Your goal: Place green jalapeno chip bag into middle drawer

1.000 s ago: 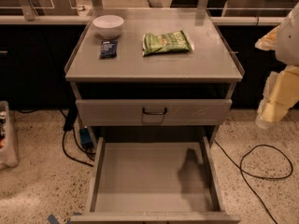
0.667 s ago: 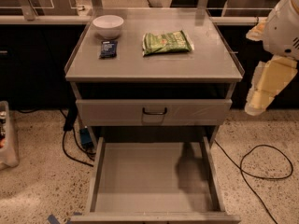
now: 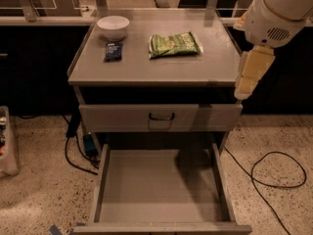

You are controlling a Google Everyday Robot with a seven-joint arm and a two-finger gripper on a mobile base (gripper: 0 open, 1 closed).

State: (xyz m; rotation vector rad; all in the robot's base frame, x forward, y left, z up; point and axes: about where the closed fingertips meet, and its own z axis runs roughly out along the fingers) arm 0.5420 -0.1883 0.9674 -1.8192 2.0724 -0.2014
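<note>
The green jalapeno chip bag [image 3: 173, 44] lies flat on the grey cabinet top [image 3: 151, 67], right of centre. The middle drawer [image 3: 161, 190] is pulled out wide below, its grey floor bare. My gripper [image 3: 246, 84] hangs from the white arm at the upper right. It points down beside the cabinet's right front corner, right of the bag and a little nearer the camera. It holds nothing that I can see.
A white bowl [image 3: 113, 26] and a small dark blue packet [image 3: 113, 51] sit on the cabinet top's left side. A shut drawer front with a black handle [image 3: 161, 116] is above the open drawer. Black cables [image 3: 276, 170] lie on the floor at right, a white bin [image 3: 7, 146] at left.
My arm and gripper have moved left, from beside the cabinet's right side to just over its right front corner. The bag and drawer have not moved.
</note>
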